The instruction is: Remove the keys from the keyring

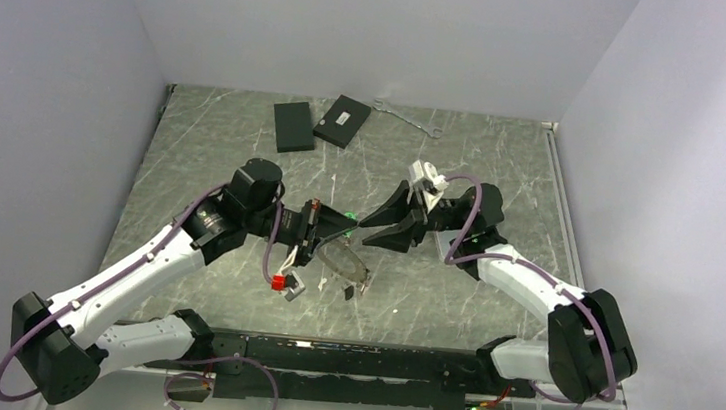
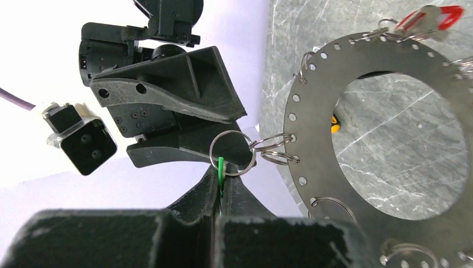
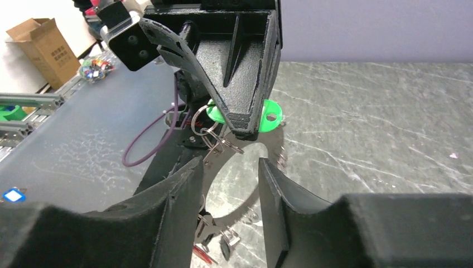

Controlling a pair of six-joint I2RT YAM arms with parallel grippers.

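Left claw (image 2: pixel 221 181) pinches green key (image 3: pixel 269 117); right claw (image 3: pixel 228 170) gapes just right; keyring (image 2: pixel 315 106) dangles below.

Top external: high above and behind the arm bases, looking down and forward over the whole desk (image 1: pixel 502 178). It is distant, with the keyring (image 1: pixel 344 260) small at mid-frame.
Left wrist: on the left gripper (image 2: pixel 218 187), whose fingers sit at the bottom edge. It is very close to the keyring and faces the right gripper (image 2: pixel 245 137) just past the keyring's rim.
Right wrist: close behind the right gripper's fingers, looking the opposite way across the keyring.
Shared: all three see the keyring; both wrist views catch the green key (image 3: pixel 271 118) beside it.
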